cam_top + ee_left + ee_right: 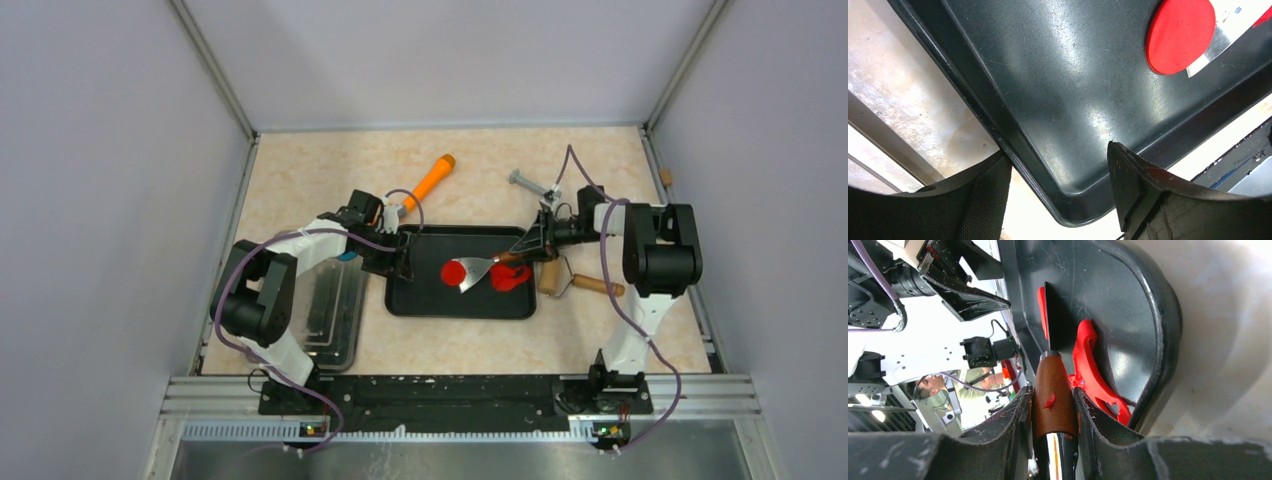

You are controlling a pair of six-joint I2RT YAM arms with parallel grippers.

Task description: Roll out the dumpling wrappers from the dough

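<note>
Dough disc (1180,35): flat, round and red, lying in the middle of the black tray (1048,100).
Scrap (1090,365): ragged red dough inside the tray, near its right rim.
Handling: probably soft, light and a little sticky. A thin sheet would tear or fold if pinched, so it is better to lift it from under the edge.
Scraper (478,270): the metal blade touches the disc's right edge, between disc and scrap.
Right gripper (1051,397): jaws pinching the scraper's wooden handle.
Left gripper (1058,155): jaws spread, astride the tray's left rim; I cannot tell if they touch it.
Rolling pin (577,281): on the desk (300,180), just right of the tray.
</note>
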